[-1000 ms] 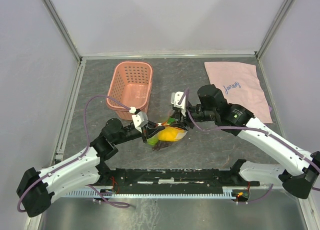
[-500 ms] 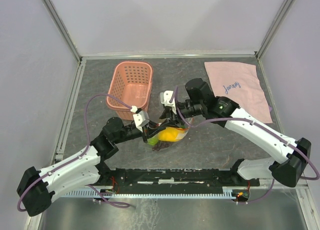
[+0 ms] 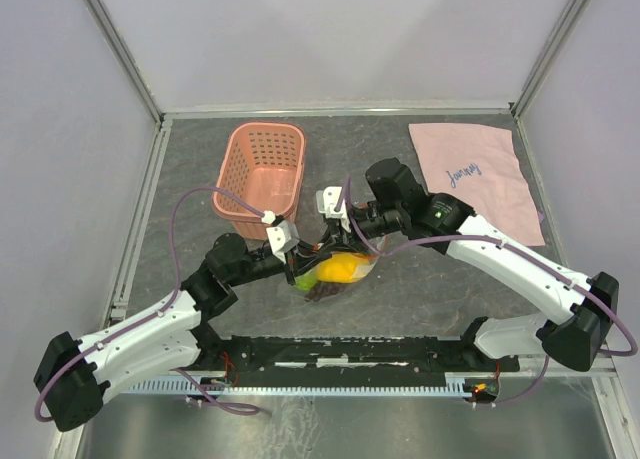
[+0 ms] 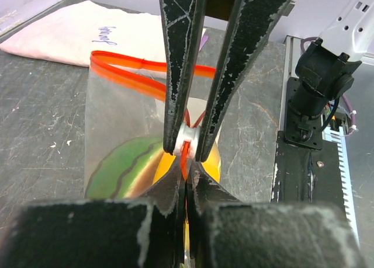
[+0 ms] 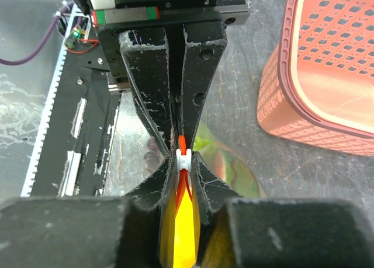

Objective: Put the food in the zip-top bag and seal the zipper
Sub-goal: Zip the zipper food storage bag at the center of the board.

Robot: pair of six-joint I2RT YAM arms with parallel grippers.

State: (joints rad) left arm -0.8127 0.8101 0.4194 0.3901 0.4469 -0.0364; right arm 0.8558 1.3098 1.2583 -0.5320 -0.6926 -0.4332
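The zip-top bag (image 3: 338, 270) stands on the table (image 3: 440, 289) just off the near right corner of the pink basket (image 3: 262, 174). It holds the food: a yellow fruit (image 3: 341, 269), a green striped piece (image 4: 120, 170) and a dark grape bunch (image 3: 320, 291). On the side facing the basket, the left gripper (image 4: 186, 181) is pinched tight on the zipper (image 4: 125, 62). From the other side, the right gripper (image 5: 183, 170) is narrowed onto the zipper's white slider (image 4: 188, 141). Far right of the basket lies a pink cloth (image 3: 480, 179).

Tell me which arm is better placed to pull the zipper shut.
Right, probably: right gripper pinches the white slider on the open zipper; left gripper clamps the bag beside it.
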